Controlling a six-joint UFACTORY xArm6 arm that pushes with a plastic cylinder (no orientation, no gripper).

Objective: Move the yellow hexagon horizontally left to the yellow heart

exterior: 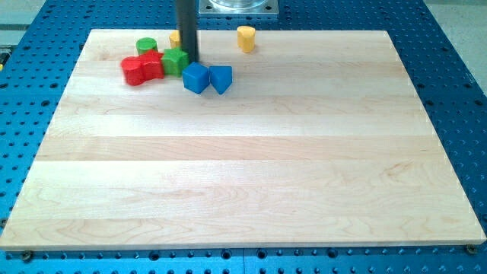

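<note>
A yellow block (246, 38), which looks like the heart, stands near the board's top edge, right of centre. A second yellow block (174, 36) peeks out at the left of my rod; its shape is mostly hidden. My tip (189, 62) rests on the board just right of a green block (175, 61) and just above a blue cube (195, 78). The tip is well to the left of the yellow heart and slightly below the hidden yellow block.
A green cylinder (146, 46) sits at the view's top left. Two red blocks (135, 71) (154, 65) lie left of the green block. A blue triangular block (221, 78) touches the blue cube's right side. The wooden board (243, 167) lies on a blue perforated table.
</note>
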